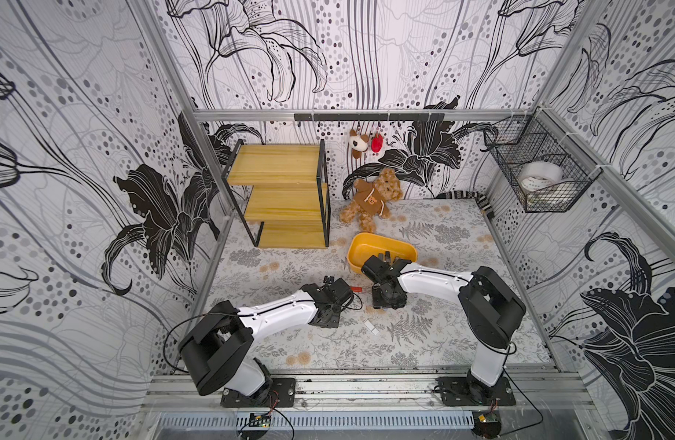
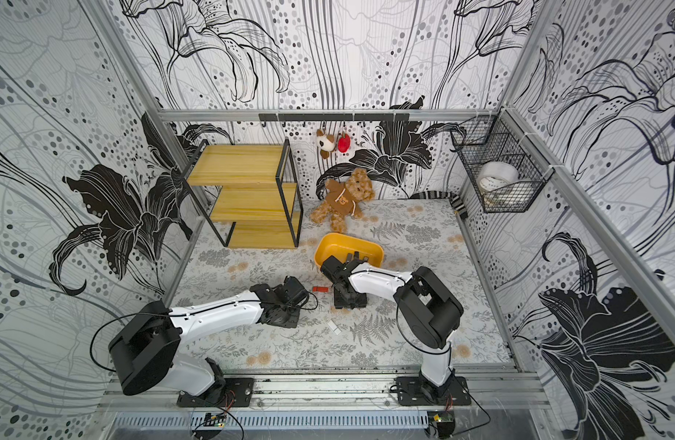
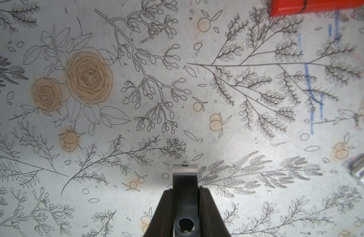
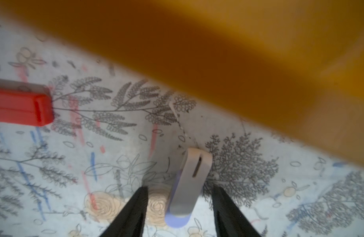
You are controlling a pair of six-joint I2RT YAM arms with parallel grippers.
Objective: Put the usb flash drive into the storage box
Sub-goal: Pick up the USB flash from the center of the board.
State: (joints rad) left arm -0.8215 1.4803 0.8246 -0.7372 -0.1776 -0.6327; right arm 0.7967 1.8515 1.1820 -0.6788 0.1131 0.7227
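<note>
- Status: your left end effector (image 3: 185, 190) has its fingers pressed together on a grey usb flash drive (image 3: 184, 176). It pinches the drive by both sides, and the metal end sticks out past the fingertips, over the bench (image 1: 461, 236).
- Your right end effector (image 4: 179, 187) has its fingers spread. A grey-and-lilac usb flash drive (image 4: 192, 174) sits between them with a gap on each side, so you're not gripping it. It looks to be lying on the bench.
- The storage box (image 1: 366, 247) is directly ahead of your right end effector. In both top views the fingertips sit at its near rim. In the right wrist view its yellow wall is blurred, just beyond the grey-and-lilac drive. Neither of these two drives is in the box.
- From your left end effector, the box is ahead and off toward the right arm's side, apart from it.
- A red usb flash drive (image 1: 356, 288) lies flat on the bench between your two end effectors, touching neither.
- A small white piece (image 1: 371, 327) lies on the bench behind both end effectors, toward the arm bases. It's too small to identify.
</note>
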